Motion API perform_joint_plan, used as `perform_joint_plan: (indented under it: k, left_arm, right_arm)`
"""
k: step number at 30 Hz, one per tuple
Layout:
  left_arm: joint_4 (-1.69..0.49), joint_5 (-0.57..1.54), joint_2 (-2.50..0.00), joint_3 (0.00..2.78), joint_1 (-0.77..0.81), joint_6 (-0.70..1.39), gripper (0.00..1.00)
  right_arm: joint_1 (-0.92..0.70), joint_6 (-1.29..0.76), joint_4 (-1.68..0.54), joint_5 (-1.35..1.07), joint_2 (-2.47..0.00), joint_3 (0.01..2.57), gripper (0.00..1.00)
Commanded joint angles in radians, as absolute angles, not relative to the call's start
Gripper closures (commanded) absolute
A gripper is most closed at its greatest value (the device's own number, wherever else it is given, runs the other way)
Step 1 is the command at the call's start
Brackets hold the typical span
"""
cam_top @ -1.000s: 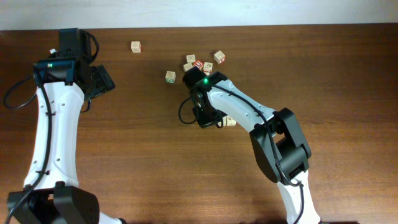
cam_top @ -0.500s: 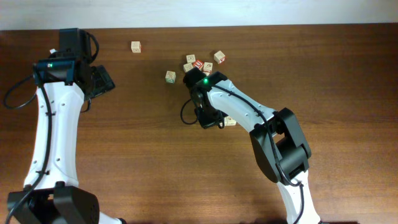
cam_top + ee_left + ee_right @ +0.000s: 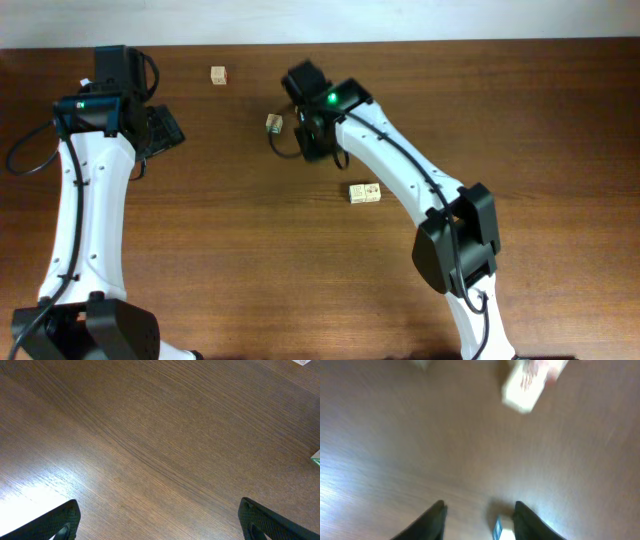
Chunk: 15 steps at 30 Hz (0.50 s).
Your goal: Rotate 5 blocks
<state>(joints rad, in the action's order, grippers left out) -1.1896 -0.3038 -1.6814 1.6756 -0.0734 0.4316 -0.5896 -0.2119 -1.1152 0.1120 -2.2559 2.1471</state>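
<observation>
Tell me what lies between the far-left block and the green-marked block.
Only bare table: the overhead view shows nothing between the far-left block and the green-marked block.

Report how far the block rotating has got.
Possibly done: a pair of blocks lies side by side mid-table, rotation unconfirmable. In hand: nothing; the right gripper is open and empty, the left gripper open over the table. Left: at least the lone block beside the right arm; others may hide beneath it.
</observation>
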Motion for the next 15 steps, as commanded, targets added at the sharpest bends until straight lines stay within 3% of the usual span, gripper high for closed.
perform_joint_plan:
  k: [1,7,15]
  left_arm:
    - [-1.191,-0.318,-1.683,1.689,-0.073,0.445,0.01]
    - [-1.191,-0.318,-1.683,1.689,-0.073,0.445,0.01]
    - [-1.191,-0.318,-1.683,1.689,-0.073,0.445,0.01]
  right_arm:
    - [-0.555,-0.260,-0.999,0.105,-2.234,2.197,0.52]
    - [-0.468,-0.318,-0.834,0.079,-2.304,2.197,0.39]
    - [-0.459,-0.384,-0.759,0.001,-2.462,2.197,0.39]
